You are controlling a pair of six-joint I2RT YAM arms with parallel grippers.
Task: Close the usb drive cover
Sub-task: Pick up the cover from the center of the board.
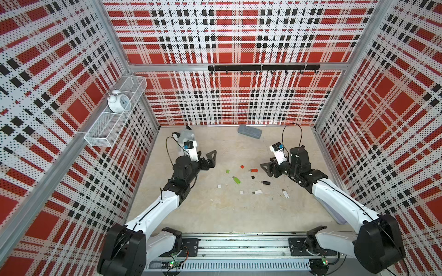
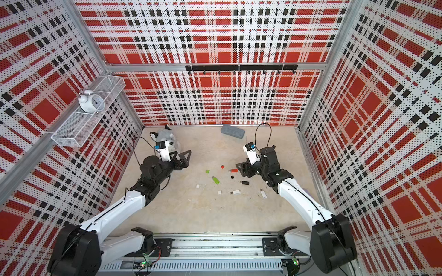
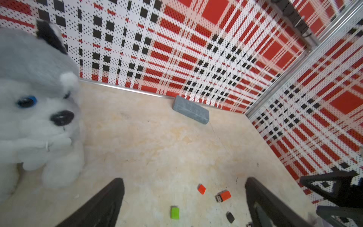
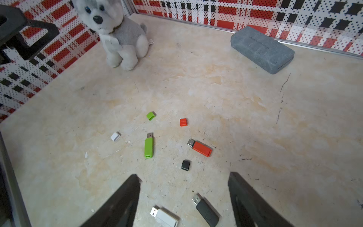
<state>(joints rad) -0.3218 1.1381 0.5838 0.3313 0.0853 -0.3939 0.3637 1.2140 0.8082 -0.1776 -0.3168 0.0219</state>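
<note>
Between the right gripper's [image 4: 184, 175] fingers, a white USB drive [image 4: 164, 217] is partly cropped. An uncapped orange USB drive [image 4: 200, 148] lies on the table [image 4: 245, 121] near its orange cap [image 4: 183, 122]. Right and left gripper [image 3: 184, 179] gape empty.

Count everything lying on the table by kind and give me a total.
USB drives: 5
Loose caps: 5
Plush dog: 1
Grey case: 1
Total: 12
</note>
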